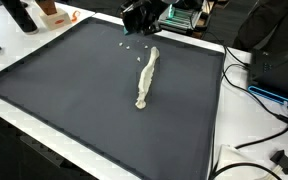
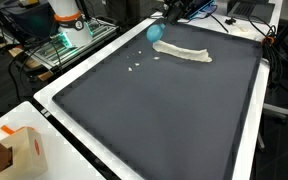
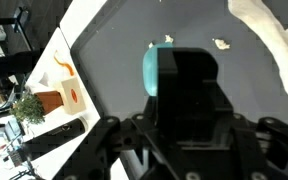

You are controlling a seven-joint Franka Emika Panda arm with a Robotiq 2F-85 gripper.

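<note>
Gripper (image 1: 141, 18): clenched on a teal scoop-like tool, over the dark mat (image 1: 74, 100) close to one edge. In the wrist view, tool tight against a black finger pad. On the mat just beside, a beige strip (image 1: 146, 78), long, slightly bent, lying flat, one end near the tool. A few white crumbs (image 1: 129, 45) scattered close to that end, apart from the strip. Beneath the mat, a white worktop (image 1: 224, 120); at one corner, well apart, a beige box (image 2: 19, 150).
</note>
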